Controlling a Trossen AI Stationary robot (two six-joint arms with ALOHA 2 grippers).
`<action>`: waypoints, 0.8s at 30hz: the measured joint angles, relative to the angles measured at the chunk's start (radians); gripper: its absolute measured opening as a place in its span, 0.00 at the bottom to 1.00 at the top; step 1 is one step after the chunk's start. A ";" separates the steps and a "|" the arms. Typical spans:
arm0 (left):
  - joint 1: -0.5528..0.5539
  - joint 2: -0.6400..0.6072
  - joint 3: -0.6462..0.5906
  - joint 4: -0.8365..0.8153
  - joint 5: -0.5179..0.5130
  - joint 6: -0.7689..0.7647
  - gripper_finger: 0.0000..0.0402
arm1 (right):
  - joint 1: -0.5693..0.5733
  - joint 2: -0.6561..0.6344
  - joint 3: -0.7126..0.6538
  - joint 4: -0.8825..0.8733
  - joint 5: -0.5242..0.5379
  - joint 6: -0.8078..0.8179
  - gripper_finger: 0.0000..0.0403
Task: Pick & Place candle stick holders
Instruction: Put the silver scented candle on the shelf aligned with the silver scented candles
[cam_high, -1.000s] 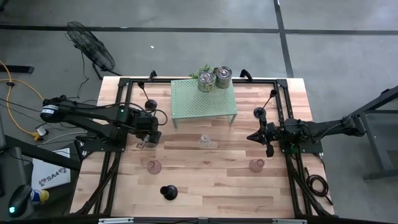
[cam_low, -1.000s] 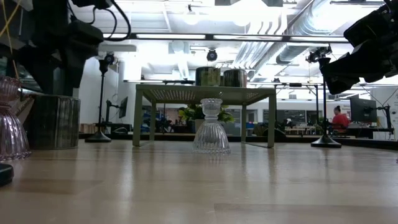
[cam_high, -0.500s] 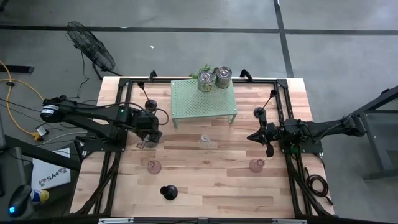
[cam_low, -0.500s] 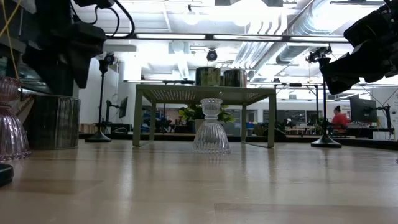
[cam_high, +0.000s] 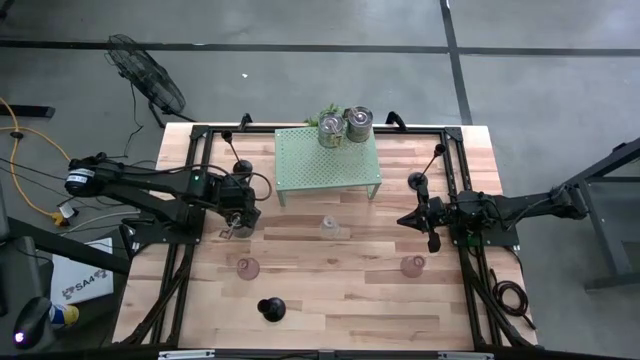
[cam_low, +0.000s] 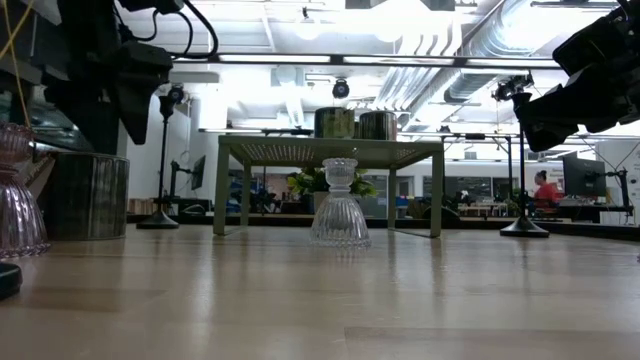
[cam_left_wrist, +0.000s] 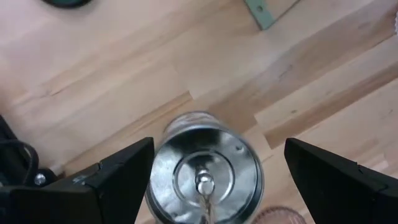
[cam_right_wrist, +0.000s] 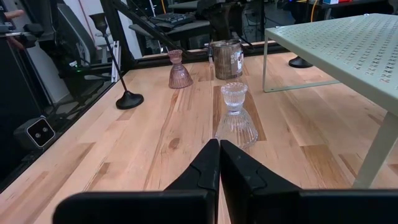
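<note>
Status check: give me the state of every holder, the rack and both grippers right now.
Left gripper: open, above silver cup, not holding it.
Right gripper: shut, empty.
Clear holder: upright on table.
Pink holders: upright.
Two silver cups: on rack.
Black holder: standing near front edge.

Candle stick holders, upright: two silver cups (cam_high: 345, 125) on the rack's rear edge, one silver cup (cam_left_wrist: 204, 177) table-left, clear glass holder (cam_high: 329, 227) centre, two pink glass holders (cam_high: 247, 267) flanking, black slim-stemmed holders (cam_high: 242, 165) behind.
</note>
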 joint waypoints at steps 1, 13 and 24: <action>0.000 0.000 0.000 -0.005 0.014 -0.003 0.88 | 0.000 0.000 0.000 0.000 0.000 0.000 0.01; -0.045 0.000 0.000 -0.041 -0.019 -0.028 0.98 | 0.000 0.000 0.000 0.000 0.000 0.000 0.01; -0.048 0.009 0.000 -0.063 0.012 -0.048 0.99 | 0.000 0.000 0.000 0.000 0.000 0.000 0.01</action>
